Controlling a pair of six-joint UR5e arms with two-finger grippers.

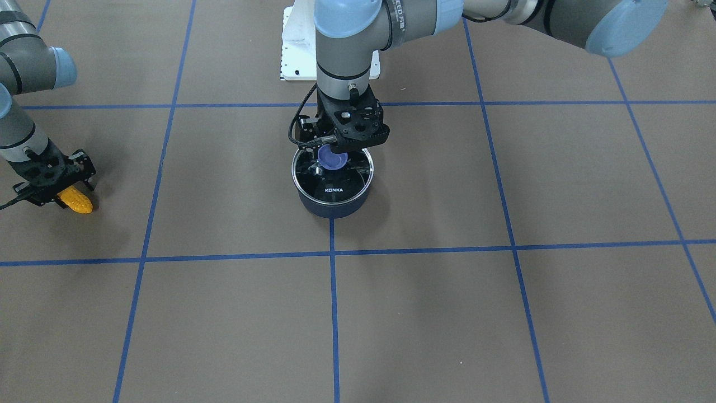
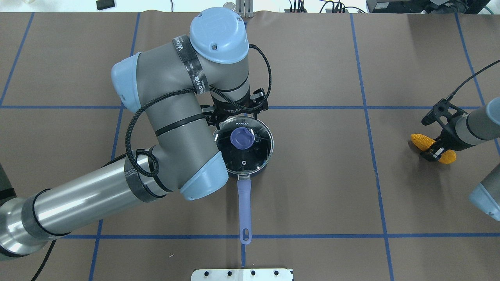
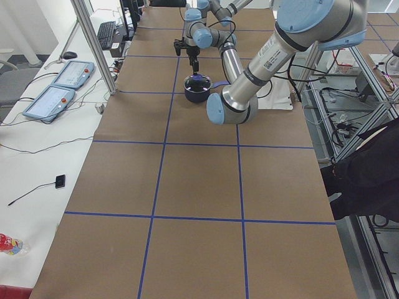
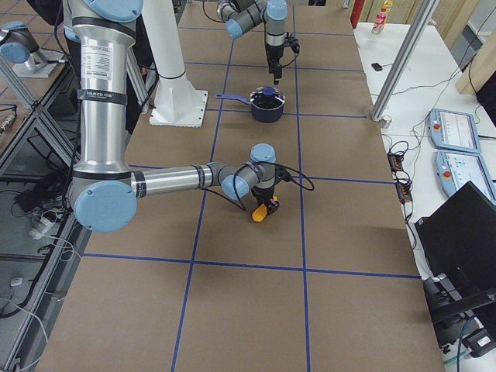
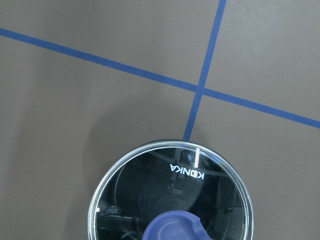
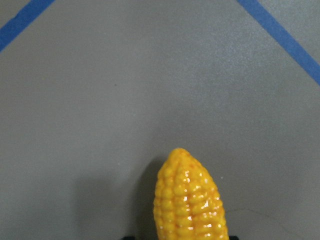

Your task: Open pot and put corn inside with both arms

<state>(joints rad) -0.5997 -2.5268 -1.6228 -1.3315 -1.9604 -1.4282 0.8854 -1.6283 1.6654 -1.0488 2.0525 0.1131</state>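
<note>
The navy pot [image 1: 333, 206] stands mid-table with its glass KONKA lid [image 1: 335, 187] on. Its periwinkle handle [image 2: 244, 207] points toward the robot. My left gripper [image 1: 334, 158] hangs straight down over the lid, and its fingers look open on either side of the blue knob [image 1: 334, 162]. The left wrist view shows the lid [image 5: 170, 195] and the knob [image 5: 172, 229] close below. The yellow corn [image 1: 79, 204] lies at table level far to my right. My right gripper [image 2: 435, 150] is closing across its middle. The cob's tip shows at the bottom of the right wrist view [image 6: 190, 200].
Blue tape lines [image 1: 333, 291] divide the brown table into squares. The robot's white base plate [image 1: 291, 56] is behind the pot. My left arm's elbow [image 2: 175, 156] hangs over the table beside the pot. Control pendants [image 3: 65, 75] lie on a side bench.
</note>
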